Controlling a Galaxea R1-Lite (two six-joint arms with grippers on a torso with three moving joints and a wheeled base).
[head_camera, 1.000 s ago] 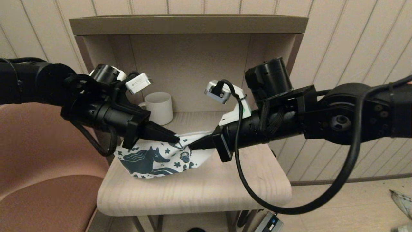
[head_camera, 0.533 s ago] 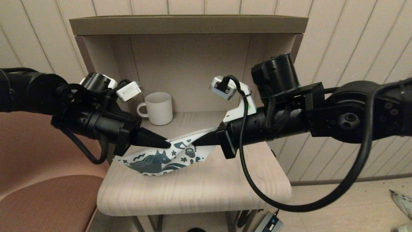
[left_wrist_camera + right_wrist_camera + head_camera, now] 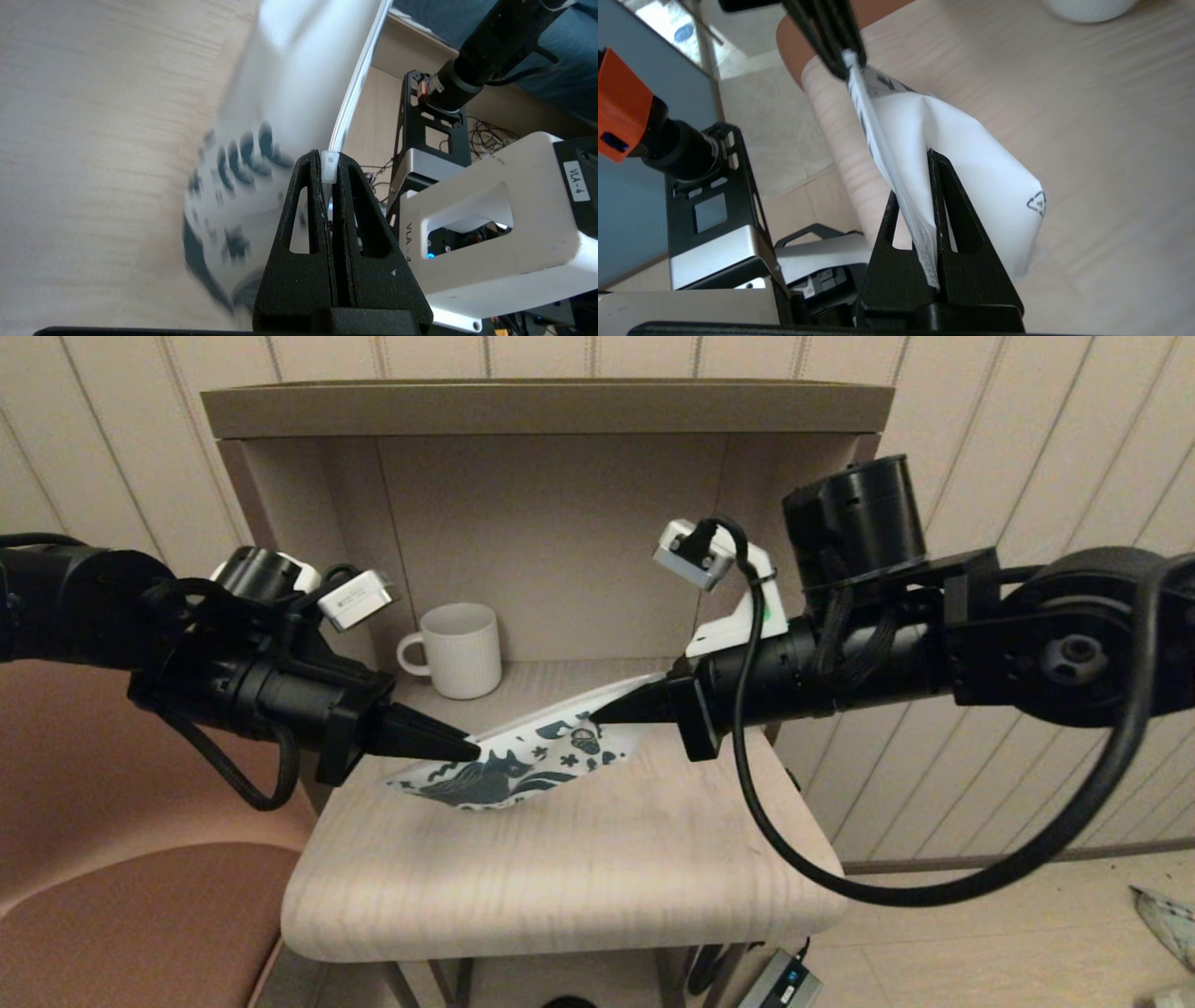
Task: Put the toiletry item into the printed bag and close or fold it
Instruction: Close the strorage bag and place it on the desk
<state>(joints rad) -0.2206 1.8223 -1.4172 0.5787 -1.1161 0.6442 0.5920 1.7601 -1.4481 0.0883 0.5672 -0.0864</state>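
The printed bag point(image 3: 523, 761), white with a dark teal horse, hangs stretched between my two grippers just above the small wooden table point(image 3: 560, 877). It slopes up toward the right. My left gripper point(image 3: 471, 749) is shut on the bag's white zipper pull point(image 3: 329, 165) at its left end. My right gripper point(image 3: 597, 714) is shut on the bag's top edge point(image 3: 920, 219) at the right end, with the white back of the bag point(image 3: 980, 163) bulging beside it. No toiletry item shows in any view.
A white ribbed mug point(image 3: 462, 649) stands at the back of the table, under the shelf top point(image 3: 541, 406). A pink chair point(image 3: 112, 859) sits to the left. A cable hangs in a loop from my right arm, and a grey box point(image 3: 784, 985) sits on the floor.
The grippers have drawn apart, the left going left and the right going right and up. The bag has been pulled taut and lifted, and it slopes more steeply.
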